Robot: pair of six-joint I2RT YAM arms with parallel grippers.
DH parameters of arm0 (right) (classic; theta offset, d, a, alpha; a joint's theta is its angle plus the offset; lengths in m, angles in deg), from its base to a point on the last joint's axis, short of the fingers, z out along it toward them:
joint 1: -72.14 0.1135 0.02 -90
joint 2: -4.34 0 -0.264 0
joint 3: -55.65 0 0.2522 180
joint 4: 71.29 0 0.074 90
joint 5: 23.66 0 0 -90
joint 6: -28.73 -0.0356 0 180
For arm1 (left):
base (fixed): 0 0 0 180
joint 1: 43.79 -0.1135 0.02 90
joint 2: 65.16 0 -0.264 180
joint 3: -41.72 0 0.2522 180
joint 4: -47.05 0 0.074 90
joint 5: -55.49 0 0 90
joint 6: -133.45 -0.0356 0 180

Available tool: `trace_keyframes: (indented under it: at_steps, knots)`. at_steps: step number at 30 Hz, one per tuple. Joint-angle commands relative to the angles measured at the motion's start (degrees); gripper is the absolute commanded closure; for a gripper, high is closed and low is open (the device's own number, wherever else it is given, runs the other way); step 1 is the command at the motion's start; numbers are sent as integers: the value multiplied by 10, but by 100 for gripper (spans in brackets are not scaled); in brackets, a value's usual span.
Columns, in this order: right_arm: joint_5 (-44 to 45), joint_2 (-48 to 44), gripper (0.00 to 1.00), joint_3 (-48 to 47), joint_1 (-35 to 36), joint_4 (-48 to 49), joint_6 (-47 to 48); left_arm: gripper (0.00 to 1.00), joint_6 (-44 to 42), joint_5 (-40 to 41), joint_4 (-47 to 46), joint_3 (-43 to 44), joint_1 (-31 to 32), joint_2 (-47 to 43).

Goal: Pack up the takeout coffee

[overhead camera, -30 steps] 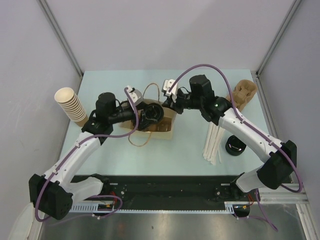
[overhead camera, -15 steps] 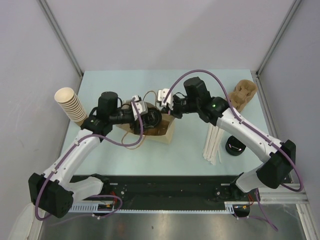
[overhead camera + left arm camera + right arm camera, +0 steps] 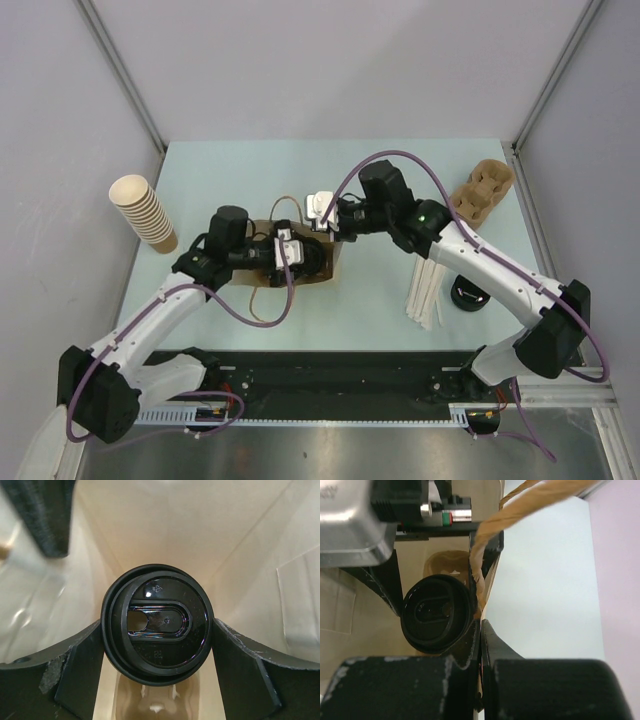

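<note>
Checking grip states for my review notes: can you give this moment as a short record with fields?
coffee cup: black lid on, inside the paper bag
left tool: inside the bag, closed on the cup's sides
right tool: shut, pinching the bag's rim
carrier tray: far right corner, apart from the bag
cup stack: far left edge

Robot lab test cell. Evidence: pale tabletop (image 3: pixel 230 170) boxed in left, right and far by plain grey panels (image 3: pixel 330 70) on aluminium posts (image 3: pixel 122 75); left arm (image 3: pixel 150 318) and right arm (image 3: pixel 495 265), purple cabling (image 3: pixel 385 157) exposed, bolted to a black rail (image 3: pixel 330 372) along the near edge.
</note>
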Motion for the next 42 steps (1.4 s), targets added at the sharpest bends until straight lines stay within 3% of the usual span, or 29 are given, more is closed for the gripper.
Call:
trace_keyframes:
  at_steps: [1,6,9,13,15,20,21,24,35,42]
  knots:
    - [-7,-31,100,3,11,57,27,100,-41,8,-52,-18,10,-12]
    - [-11,-32,100,3,6,18,47,100,-49,10,-64,-52,12,-22]
    - [-7,-33,91,4,6,-13,66,100,-51,15,-76,-79,15,-37]
    - [3,-33,56,4,9,-27,63,100,-47,20,-89,-102,22,-53]
    - [13,-33,54,4,11,-36,66,100,-40,24,-92,-108,24,-54]
    - [35,-26,65,4,25,-76,95,100,-23,34,-106,-115,27,-55]
    - [39,-24,77,3,29,-72,94,100,-20,38,-116,-118,28,-57]
    - [41,-26,100,3,38,-46,72,100,-11,43,-139,-128,30,-63]
    - [38,-30,100,9,52,-35,43,100,17,88,-293,-185,48,-36]
    - [34,-31,100,12,54,-23,28,100,36,87,-334,-186,54,3]
